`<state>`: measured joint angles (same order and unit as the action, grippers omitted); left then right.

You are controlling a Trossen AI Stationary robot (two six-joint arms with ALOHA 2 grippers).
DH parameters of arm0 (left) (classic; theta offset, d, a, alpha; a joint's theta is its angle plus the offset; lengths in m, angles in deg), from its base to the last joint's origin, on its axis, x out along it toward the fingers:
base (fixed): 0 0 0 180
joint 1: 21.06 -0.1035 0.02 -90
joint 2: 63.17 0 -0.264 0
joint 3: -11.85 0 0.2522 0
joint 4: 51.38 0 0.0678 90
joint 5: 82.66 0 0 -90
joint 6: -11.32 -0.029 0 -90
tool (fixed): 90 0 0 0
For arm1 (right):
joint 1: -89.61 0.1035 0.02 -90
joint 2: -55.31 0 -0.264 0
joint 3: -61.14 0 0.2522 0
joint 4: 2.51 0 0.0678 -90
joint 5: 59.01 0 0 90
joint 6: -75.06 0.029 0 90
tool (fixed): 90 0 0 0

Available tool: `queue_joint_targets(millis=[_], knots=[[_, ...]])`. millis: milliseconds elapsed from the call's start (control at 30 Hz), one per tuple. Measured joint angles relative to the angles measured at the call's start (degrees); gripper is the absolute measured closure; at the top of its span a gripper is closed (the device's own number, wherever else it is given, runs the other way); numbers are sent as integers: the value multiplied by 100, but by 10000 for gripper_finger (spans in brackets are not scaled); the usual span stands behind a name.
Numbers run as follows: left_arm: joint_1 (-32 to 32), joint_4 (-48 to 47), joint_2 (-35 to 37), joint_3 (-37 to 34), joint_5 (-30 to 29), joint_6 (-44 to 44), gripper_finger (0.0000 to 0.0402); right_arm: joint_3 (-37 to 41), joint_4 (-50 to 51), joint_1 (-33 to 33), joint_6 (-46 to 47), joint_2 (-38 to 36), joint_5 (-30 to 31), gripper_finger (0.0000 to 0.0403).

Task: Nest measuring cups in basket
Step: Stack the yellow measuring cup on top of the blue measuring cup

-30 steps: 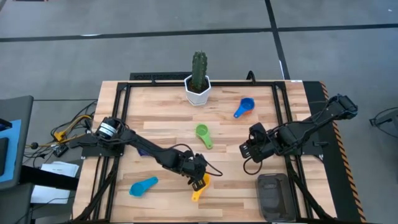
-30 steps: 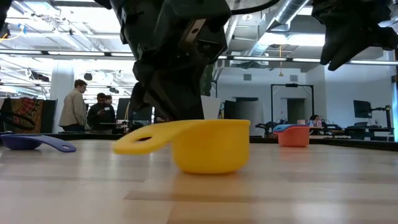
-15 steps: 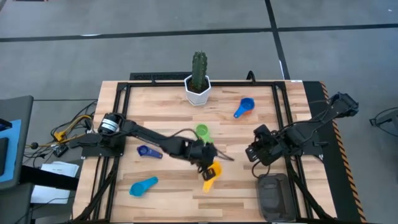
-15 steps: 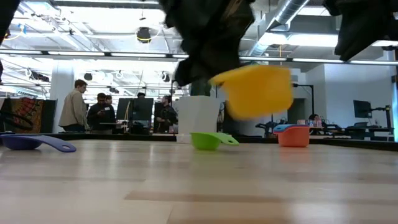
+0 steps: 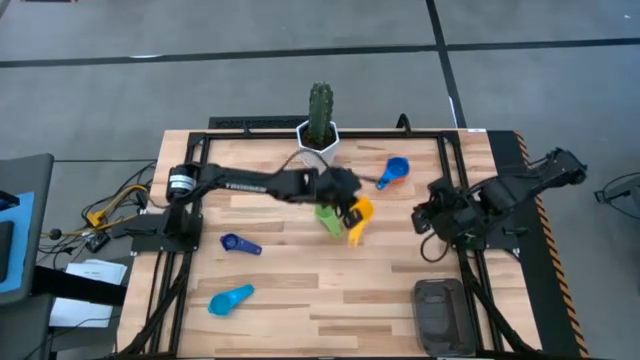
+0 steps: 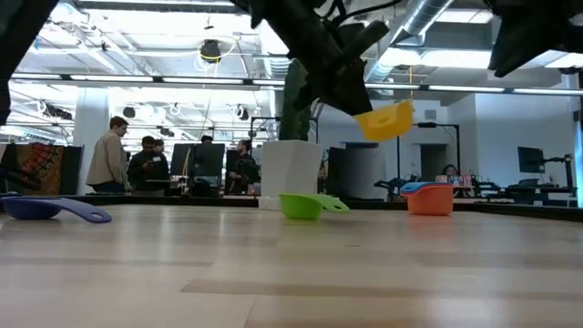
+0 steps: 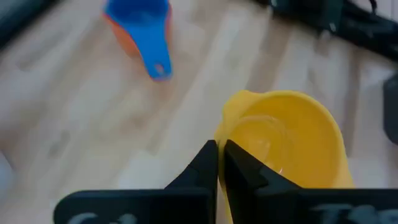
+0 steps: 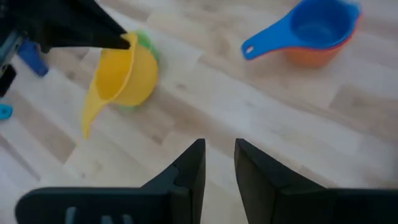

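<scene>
- Currently my left gripper [image 5: 350,205] is clamped on the rim of the yellow cup [image 5: 358,217], holding it in the air over the table's [image 5: 300,290] middle, just above the green cup [image 5: 326,220].
- My right gripper [image 5: 432,217] hovers near the right edge, fingers [image 8: 189,168] slightly apart, holding nothing.
- Blue cup [image 5: 394,171] sits nested in the orange cup [image 8: 311,57], near the cactus pot [image 5: 318,147].
- Dark blue cup [image 5: 238,243] and light blue cup [image 5: 231,298] lie on the left half, well apart.
- Basket [image 5: 440,316] sits at the table's near right corner, no cups visible in it.
</scene>
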<state>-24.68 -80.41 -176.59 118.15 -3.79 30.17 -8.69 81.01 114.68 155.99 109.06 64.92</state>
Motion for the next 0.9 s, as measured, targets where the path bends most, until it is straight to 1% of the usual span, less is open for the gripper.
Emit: queue_joint_targets(millis=[100,200,367,533,667,767,833,900], knots=[[-381,393,0,146,197,-458,401,0,136,-374,-181,-92,188,295],[-758,610,0,284,444,-960,401,0,256,-926,-199,-111,359,295],[-1309,645,-4,571,758,-1915,401,0,165,-1799,-204,-93,376,295],[-1769,769,-4,806,1416,-2634,401,0,-232,-2494,-186,-90,354,295],[-1980,840,-4,941,1895,-2965,401,0,-504,-2941,-188,-89,352,295],[-2028,958,-6,970,1985,-3199,401,0,-597,-3208,-217,-89,352,295],[-2028,1254,-118,990,1998,-3296,401,0,-647,-3354,-340,-89,324,295],[-2027,1240,-166,965,2101,-3219,401,0,-652,-3477,-462,-116,160,295]])
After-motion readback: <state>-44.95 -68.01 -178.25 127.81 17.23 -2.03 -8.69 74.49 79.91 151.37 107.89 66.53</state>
